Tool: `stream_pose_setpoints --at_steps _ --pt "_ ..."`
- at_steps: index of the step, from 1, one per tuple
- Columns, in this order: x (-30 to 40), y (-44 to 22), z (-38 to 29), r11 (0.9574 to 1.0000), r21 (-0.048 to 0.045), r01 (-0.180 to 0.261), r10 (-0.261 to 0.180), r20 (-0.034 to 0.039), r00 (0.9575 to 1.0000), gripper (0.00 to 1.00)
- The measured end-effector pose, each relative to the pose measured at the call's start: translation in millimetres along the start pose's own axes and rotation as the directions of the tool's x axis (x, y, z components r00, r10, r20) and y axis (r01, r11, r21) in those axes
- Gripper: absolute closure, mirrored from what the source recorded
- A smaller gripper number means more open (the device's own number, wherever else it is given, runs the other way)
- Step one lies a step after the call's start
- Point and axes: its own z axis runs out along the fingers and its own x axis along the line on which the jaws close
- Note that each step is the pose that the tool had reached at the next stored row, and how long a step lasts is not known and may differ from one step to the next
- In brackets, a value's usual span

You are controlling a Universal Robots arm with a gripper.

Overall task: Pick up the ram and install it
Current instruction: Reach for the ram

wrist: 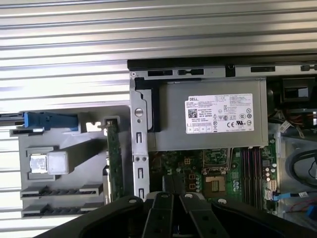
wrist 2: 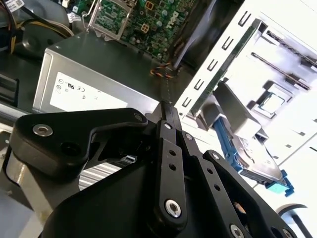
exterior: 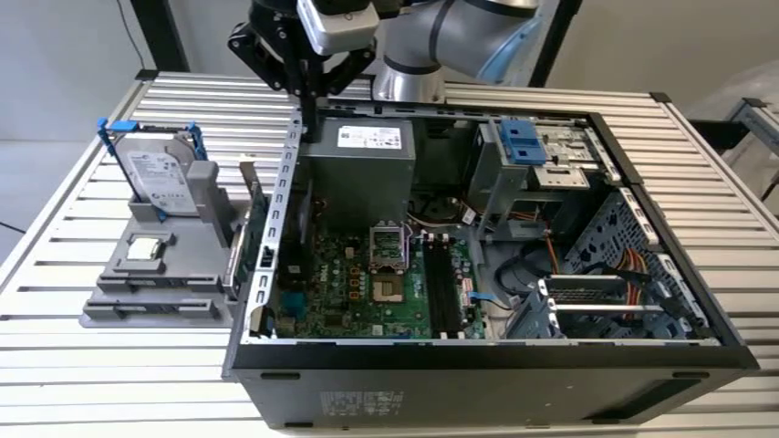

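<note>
The expansion card is a thin green board standing on edge in the grey holder (wrist: 74, 148), right beside the computer case's outer wall. It also shows in the exterior view (exterior: 254, 201) and in the second wrist view (wrist 2: 232, 67). My gripper (exterior: 309, 123) hangs above the back corner of the open case (exterior: 292, 164), over the power supply (exterior: 359, 160). Its black fingers (wrist 2: 167, 106) are shut together with nothing between them. The gripper (wrist: 173, 198) is above and apart from the ram. The motherboard's long memory slots (exterior: 441, 287) lie inside the case.
A silver hard drive (exterior: 159, 173) with a blue bracket stands in the holder. A small square processor chip (exterior: 146, 246) lies in front of it. Cables and drive bays (exterior: 548, 155) crowd the case at the exterior view's right. Everything rests on a slatted metal table (exterior: 73, 365).
</note>
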Motion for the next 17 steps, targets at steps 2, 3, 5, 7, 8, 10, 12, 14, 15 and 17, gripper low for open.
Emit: stream_pose_setpoints --at_steps 2,3,5,7,8,10,12,14,15,17 --pt "2.7 -0.2 0.0 1.0 0.0 0.0 0.0 -0.0002 1.0 1.0" --pt "4.1 -0.3 0.0 1.0 0.0 0.001 -0.001 -0.0004 1.0 1.0" --pt "6.5 -0.5 0.1 1.0 0.0 0.001 -0.001 -0.0007 1.0 1.0" --pt "8.6 -0.6 0.1 1.0 0.0001 0.002 -0.002 -0.0012 1.0 1.0" --pt "9.7 -0.7 0.1 1.0 0.0001 0.002 -0.002 -0.0015 1.0 1.0" --pt "11.7 -0.8 0.2 1.0 0.0001 0.002 -0.002 -0.0019 1.0 1.0" --pt "13.6 -1.0 0.4 1.0 0.0001 0.003 -0.003 -0.0023 1.0 1.0" --pt "16.7 -1.2 0.6 1.0 0.0001 0.003 -0.003 -0.0029 1.0 1.0" --pt "17.7 -1.3 0.6 1.0 0.0002 0.003 -0.003 -0.0031 1.0 1.0" --pt "20.2 -1.4 0.6 1.0 0.0002 0.003 -0.003 -0.004 1.0 1.0"
